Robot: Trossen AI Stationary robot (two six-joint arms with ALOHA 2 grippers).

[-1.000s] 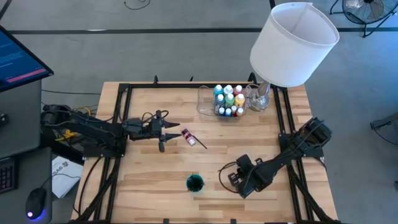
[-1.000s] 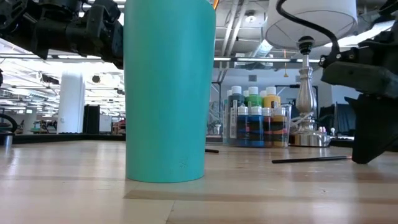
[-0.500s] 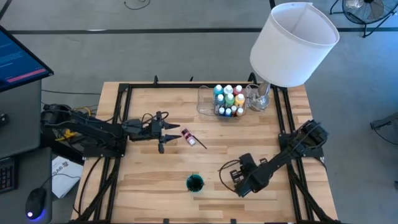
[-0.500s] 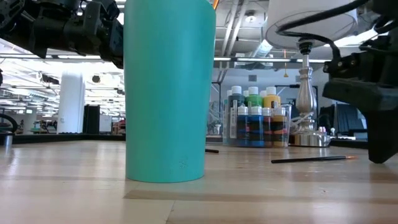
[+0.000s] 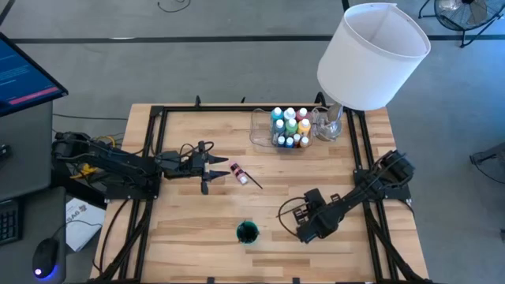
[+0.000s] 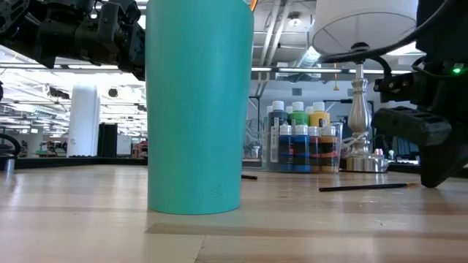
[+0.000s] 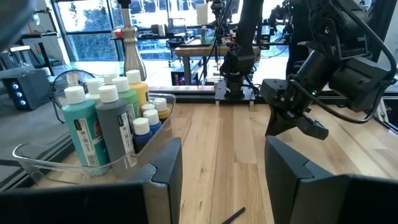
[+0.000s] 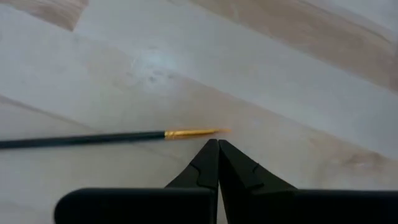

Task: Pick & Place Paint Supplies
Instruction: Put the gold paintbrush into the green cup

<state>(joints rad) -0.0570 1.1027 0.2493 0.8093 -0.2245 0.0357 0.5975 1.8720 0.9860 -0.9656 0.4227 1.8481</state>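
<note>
A thin dark-handled brush [image 8: 93,139] lies flat on the table, its gold ferrule [image 8: 189,132] and bristle end pointing at my right gripper [image 8: 217,146]. That gripper [image 5: 303,233] is shut and slants down, its tips a sliver short of the bristles. The same brush [image 6: 365,187] shows in the low view beside the gripper [image 6: 433,181]. My left gripper [image 7: 221,180] is open and level above the table at mid-left [image 5: 219,164], with nothing between its fingers. Just ahead of it a pink bottle [image 5: 237,170] and a second brush [image 5: 252,181] lie on the wood.
A clear tray [image 5: 262,132] of white-capped paint bottles [image 5: 290,125] stands at the back right, beside a lamp with a big white shade [image 5: 371,55]. A teal cup [image 5: 247,232] stands upright near the front edge, left of my right gripper. Black rails [image 5: 364,158] line the sides.
My right gripper has shifted a little toward the table's far edge and tipped to a steeper downward slant, staying shut. The brush beside it has kept its place.
</note>
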